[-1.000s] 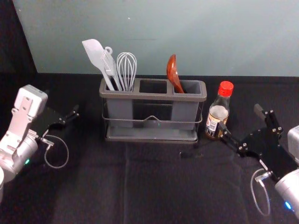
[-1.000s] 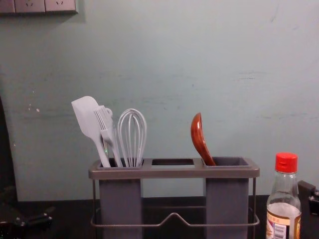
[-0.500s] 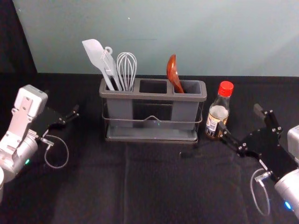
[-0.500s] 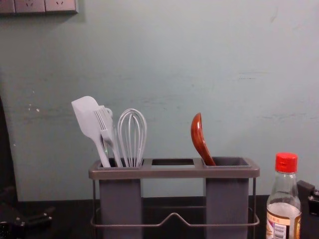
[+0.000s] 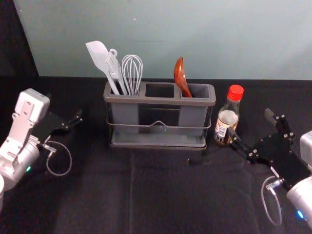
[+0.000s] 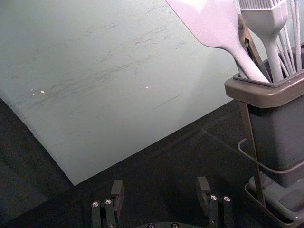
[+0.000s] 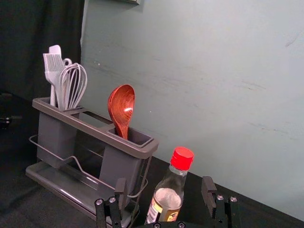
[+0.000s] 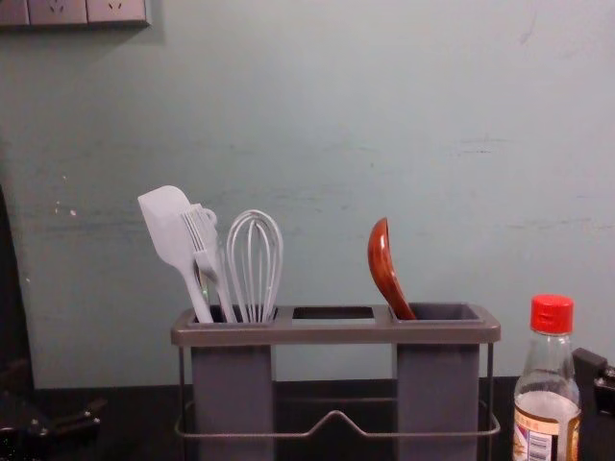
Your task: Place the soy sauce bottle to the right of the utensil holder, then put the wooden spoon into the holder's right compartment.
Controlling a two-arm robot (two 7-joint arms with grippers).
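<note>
Worktop (image 5: 161, 195): covered in black cloth, running back to a pale grey-green wall (image 5: 161, 39).
Head view, utensil holder (image 5: 158, 101): upright toward the back, a grey caddy with a wire rail across its front.
Head view, wooden spoon (image 5: 179, 73): bowl up in the right compartment (image 5: 201, 90), leaning left.
Head view, left compartment: a pale spatula (image 5: 99, 56), a brush (image 5: 114, 70) and a whisk (image 5: 132, 73).
Head view, soy sauce bottle (image 5: 227, 117): standing on the cloth just to the right of the holder, red cap on.
Head view, right end effector (image 5: 252, 126): low at the right, released, one fingertip close by the bottle; whether they touch, I cannot tell.
Head view, left end effector (image 5: 67, 110): off to the left, well apart from the holder.
Left wrist view, fingers (image 6: 118, 192): spread wide, grasping nothing.
Right wrist view, fingers (image 7: 121, 190): spread, with the bottle seen between them, ungrasped.
Chest view, bottle: upright at the right, next to the holder, the right end effector's dark tip behind it at the edge.
Chest view, socket panel (image 8: 72, 12): high on the wall at the left.
</note>
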